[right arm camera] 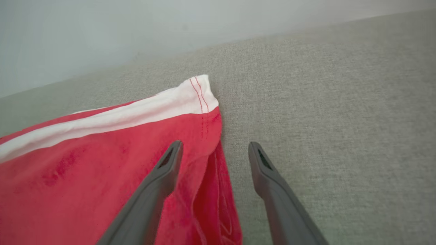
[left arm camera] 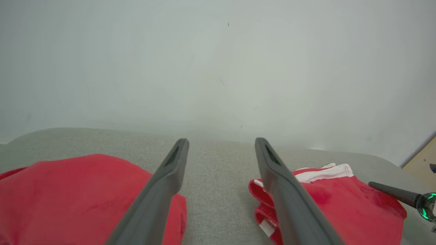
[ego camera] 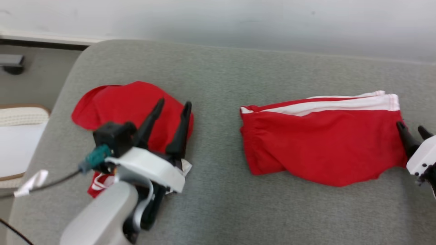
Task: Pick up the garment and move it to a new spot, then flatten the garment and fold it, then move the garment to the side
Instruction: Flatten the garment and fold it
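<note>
Two red garments lie on the grey cushion. Red shorts with white side stripes lie folded flat at the right. A crumpled red garment lies at the left. My left gripper hovers open over the crumpled one, holding nothing; in the left wrist view its fingers frame bare cushion between the crumpled garment and the shorts. My right gripper is open at the shorts' right edge. In the right wrist view the shorts' hem runs between the gripper's fingers, ungripped.
A pale wall runs behind the cushion. The cushion's rounded left edge drops to the floor, where a white and woven object and a dark item sit. A cable trails from my left wrist. Bare cushion lies between the garments.
</note>
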Tool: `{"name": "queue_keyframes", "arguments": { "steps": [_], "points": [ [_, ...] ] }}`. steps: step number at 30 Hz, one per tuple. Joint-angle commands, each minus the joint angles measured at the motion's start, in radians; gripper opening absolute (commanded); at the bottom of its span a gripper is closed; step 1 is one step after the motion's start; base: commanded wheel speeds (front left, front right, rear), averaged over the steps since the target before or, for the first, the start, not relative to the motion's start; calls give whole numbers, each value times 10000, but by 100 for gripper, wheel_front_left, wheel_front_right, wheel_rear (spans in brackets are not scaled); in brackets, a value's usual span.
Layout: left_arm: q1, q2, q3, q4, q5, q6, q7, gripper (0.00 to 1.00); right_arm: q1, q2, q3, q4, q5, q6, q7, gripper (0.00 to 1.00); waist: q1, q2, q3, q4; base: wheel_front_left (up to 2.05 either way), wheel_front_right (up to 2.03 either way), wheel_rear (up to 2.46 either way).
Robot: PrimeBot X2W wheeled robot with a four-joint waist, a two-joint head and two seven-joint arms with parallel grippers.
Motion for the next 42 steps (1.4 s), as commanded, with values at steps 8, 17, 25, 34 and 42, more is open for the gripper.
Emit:
{"name": "queue_keyframes", "arguments": {
  "steps": [8, 17, 25, 34, 42],
  "points": [
    [1373, -436, 133, -401, 74, 95, -370, 100, 425, 194, 173, 1021, 441, -22, 1857, 100, 1, 0, -147, 660, 0, 0, 0],
    [2037, -959, 296, -288, 703, -57, -407, 100, 367, 463, 81, 811, 658, 3, 2424, 0, 1, 0, -337, 848, 0, 0, 0],
    [2692, -1370, 576, 115, 1252, -308, -413, 100, 609, 409, -211, 1122, 724, -9, 1346, 0, 1, 0, -967, 478, 0, 0, 0],
    [3287, -1552, 839, 571, 1749, -692, -406, 100, 1375, 196, -625, 638, 1002, -11, 313, 0, 1, 0, -1589, -378, 0, 0, 0],
    [3659, -1740, 1028, 681, 2381, -949, -407, 100, 1860, -115, -789, 580, 958, -11, -312, 0, 1, 0, -1946, -1021, 0, 0, 0]
  ]
}}
